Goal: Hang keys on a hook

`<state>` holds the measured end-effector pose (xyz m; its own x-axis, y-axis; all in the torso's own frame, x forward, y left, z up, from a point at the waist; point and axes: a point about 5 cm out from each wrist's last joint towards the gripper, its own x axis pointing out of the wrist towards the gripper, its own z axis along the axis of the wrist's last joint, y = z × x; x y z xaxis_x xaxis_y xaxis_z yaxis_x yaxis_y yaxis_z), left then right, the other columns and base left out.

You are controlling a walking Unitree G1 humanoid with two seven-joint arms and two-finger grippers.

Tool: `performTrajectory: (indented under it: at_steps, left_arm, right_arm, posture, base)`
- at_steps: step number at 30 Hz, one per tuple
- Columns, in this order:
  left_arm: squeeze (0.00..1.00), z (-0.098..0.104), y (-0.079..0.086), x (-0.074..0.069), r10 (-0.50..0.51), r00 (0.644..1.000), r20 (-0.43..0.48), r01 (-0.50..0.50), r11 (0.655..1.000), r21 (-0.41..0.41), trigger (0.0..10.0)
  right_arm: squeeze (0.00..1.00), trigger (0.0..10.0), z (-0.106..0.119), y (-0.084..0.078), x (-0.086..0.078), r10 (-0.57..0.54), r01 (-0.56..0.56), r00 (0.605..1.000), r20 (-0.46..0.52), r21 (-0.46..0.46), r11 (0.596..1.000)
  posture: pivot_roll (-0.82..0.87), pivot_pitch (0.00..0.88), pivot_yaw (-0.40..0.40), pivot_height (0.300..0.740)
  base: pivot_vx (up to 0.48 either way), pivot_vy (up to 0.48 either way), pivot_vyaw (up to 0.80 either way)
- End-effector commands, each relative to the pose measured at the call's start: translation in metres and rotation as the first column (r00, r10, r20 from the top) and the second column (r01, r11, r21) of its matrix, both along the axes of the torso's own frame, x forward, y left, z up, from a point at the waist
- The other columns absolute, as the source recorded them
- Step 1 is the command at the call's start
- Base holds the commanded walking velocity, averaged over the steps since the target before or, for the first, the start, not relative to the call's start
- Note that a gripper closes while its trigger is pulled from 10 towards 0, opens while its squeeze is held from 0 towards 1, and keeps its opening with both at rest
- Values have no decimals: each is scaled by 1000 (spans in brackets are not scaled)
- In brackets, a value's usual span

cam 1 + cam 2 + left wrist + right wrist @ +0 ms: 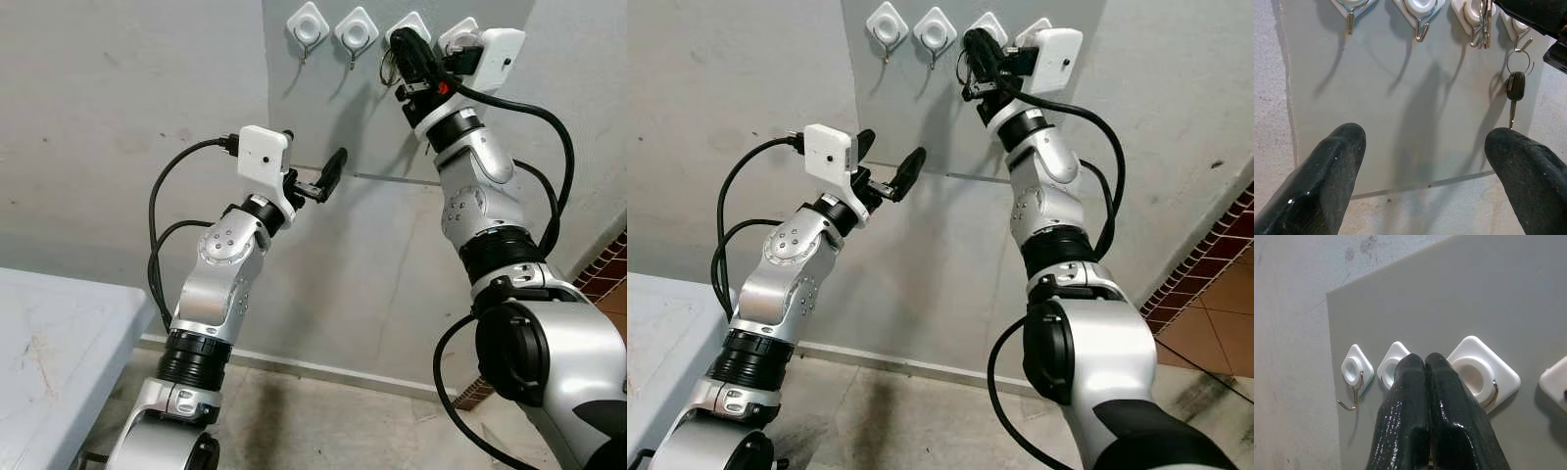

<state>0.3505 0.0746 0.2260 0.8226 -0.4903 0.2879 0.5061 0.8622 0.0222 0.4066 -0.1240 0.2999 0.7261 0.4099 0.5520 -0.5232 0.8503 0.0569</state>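
Head views: right gripper raised at the row of white diamond-shaped wall hooks, fingers pressed together, a thin metal key ring just below the tips.

Left wrist view: left gripper spread wide, empty; the black-headed key on a ring hangs from the hook beyond its right-hand finger, beside the right gripper's fingers. Light, stiff, slippery, swings freely; pinch the ring.

Right wrist view: fingers closed, hooks just past the tips; hooks sit close together, open panel below.
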Motion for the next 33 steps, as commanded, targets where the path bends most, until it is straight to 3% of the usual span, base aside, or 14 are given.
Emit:
performTrajectory:
  at_steps: [1, 12, 19, 28, 33]
  left_arm:
    - [0, 4, 2, 0, 13, 1000, 11, -13, 1000, -2, 10000]
    - [0, 4, 2, 0, 9, 1000, 13, -9, 1000, 1, 10000]
    - [0, 4, 2, 0, 10, 1000, 14, -10, 1000, 0, 10000]
    - [0, 4, 2, -1, 11, 1000, 14, -11, 1000, 1, 10000]
    - [0, 4, 3, -1, 13, 1000, 13, -13, 1000, 2, 10000]
  right_arm:
    - [0, 10000, 9, -1, 1, 5, -5, 1000, 11, 12, 1000]
    - [0, 10000, 11, -6, 3, -14, 15, 1000, -7, 25, 1000]
    - [0, 10000, 11, -3, 3, -16, 15, 1000, 0, -58, 998]
    - [0, 10000, 6, -2, 6, 24, -31, 998, -65, -105, 994]
    - [0, 10000, -5, -2, 6, 18, -37, 994, -106, -178, 983]
  posture:
    - [146, 46, -53, 740]
    - [147, 50, -50, 740]
    - [147, 51, -51, 740]
    - [147, 51, -51, 740]
    - [147, 51, -51, 740]
  base:
    - [0, 0, 0]
    - [0, 0, 0]
    - [0, 0, 0]
    - [0, 0, 0]
    - [0, 0, 0]
